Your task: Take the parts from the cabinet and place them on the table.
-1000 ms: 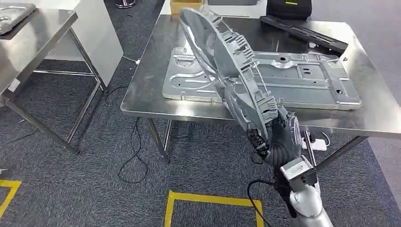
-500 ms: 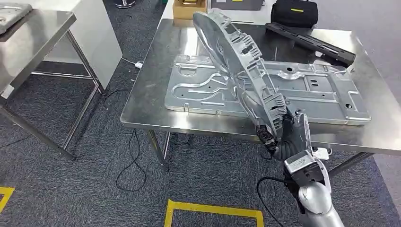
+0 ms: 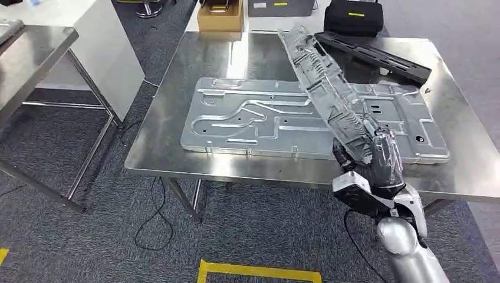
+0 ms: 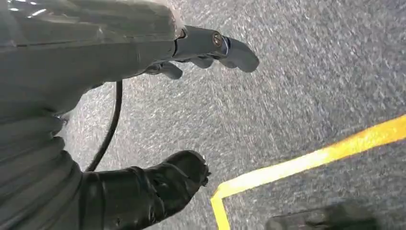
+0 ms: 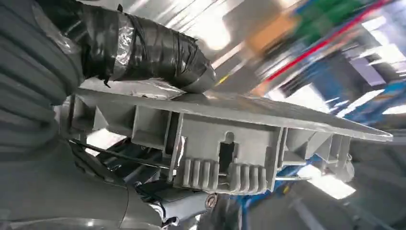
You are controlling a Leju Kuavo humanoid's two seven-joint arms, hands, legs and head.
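My right hand (image 3: 377,162) grips the near end of a long grey plastic part (image 3: 327,88) with ribs and clips. The part slants up and away over the steel table (image 3: 177,150), above a flat stamped metal panel (image 3: 259,118) that lies on the tabletop. In the right wrist view the thumb (image 5: 143,52) presses on the part's flat edge (image 5: 230,139) and the ribbed underside faces the camera. My left hand (image 4: 201,52) hangs above grey carpet, fingers apart, holding nothing.
A long black bar (image 3: 377,56), a black bag (image 3: 354,16) and a cardboard box (image 3: 221,15) sit at the table's far side. A second steel table (image 3: 29,65) and a white cabinet (image 3: 88,41) stand to the left. Yellow floor tape (image 3: 259,272) runs below.
The whole view has shifted as the camera moved nearer the table. My right hand has carried the grey part forward and to the right, and the part now shows edge-on over the metal panel.
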